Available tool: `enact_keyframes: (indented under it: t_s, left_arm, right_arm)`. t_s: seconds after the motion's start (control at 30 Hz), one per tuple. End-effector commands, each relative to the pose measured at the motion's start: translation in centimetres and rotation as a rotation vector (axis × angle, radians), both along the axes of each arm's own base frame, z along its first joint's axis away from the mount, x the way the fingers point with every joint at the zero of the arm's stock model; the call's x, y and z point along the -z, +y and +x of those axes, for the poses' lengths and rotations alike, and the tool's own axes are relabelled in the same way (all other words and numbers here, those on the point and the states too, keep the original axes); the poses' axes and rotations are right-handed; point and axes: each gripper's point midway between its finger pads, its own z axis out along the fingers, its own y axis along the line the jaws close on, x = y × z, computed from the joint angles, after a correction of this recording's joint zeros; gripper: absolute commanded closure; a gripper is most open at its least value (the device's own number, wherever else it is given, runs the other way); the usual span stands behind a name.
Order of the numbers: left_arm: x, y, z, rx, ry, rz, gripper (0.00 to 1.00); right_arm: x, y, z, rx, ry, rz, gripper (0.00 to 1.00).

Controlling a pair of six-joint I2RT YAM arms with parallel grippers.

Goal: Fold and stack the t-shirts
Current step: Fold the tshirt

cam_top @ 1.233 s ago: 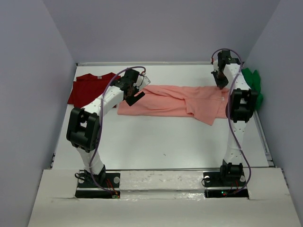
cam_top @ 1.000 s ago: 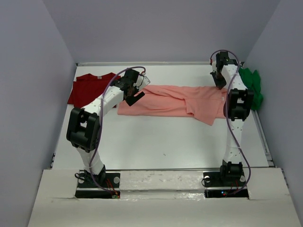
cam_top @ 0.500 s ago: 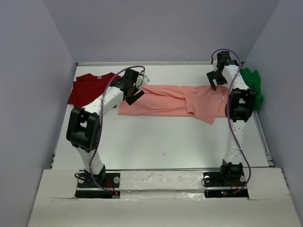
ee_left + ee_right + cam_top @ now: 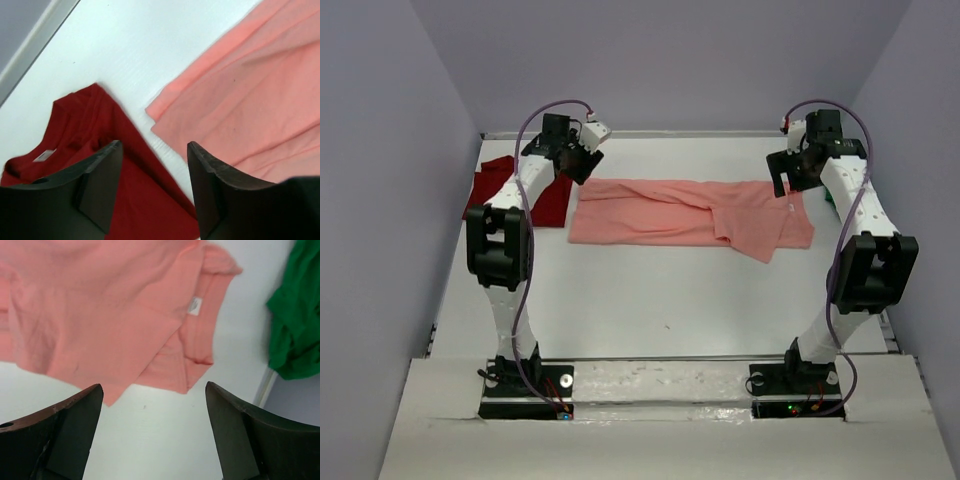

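The salmon-pink shirt (image 4: pixel 685 213) lies with its long axis running from just below the left gripper (image 4: pixel 578 158) to just below the right gripper (image 4: pixel 787 184), both spread open and empty, so each arm is nearest one end, with the collar end at the right gripper.
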Motion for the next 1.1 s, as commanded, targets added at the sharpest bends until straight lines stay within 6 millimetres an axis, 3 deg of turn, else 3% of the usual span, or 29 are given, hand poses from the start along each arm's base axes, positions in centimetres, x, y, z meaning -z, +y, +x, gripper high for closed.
enact_keyframes:
  t_s: [0.0, 0.07, 0.13, 0.17, 0.27, 0.7, 1.07]
  left_arm:
    - [0.8, -1.9, 0.2, 0.105, 0.117, -0.176, 0.38]
    - [0.6, -1.9, 0.9, 0.098, 0.118, -0.206, 0.48]
    - [1.9, -1.6, 1.3, 0.079, 0.149, -0.201, 0.55]
    - [1.7, -1.6, 1.7, 0.078, 0.148, -0.202, 0.56]
    - [3.5, -1.0, 1.6, 0.043, 0.217, -0.209, 0.6]
    - [5.4, 2.8, 2.8, -0.131, 0.216, -0.212, 0.44]
    - [7.3, 2.1, 2.5, -0.088, 0.288, -0.228, 0.47]
  right_arm:
    - [2.7, 2.2, -2.1, -0.033, 0.064, 0.109, 0.13]
    - [3.0, 2.3, -2.5, -0.026, 0.072, 0.12, 0.15]
    - [3.4, 2.5, -2.9, -0.027, 0.084, 0.132, 0.16]
    - [3.5, 2.6, -3.0, -0.021, 0.087, 0.135, 0.16]
    - [4.1, 2.7, -3.1, -0.02, 0.109, 0.148, 0.18]
    - [5.5, 3.2, -3.3, -0.036, 0.164, 0.169, 0.23]
    - [6.3, 3.0, -3.5, -0.035, 0.189, 0.16, 0.24]
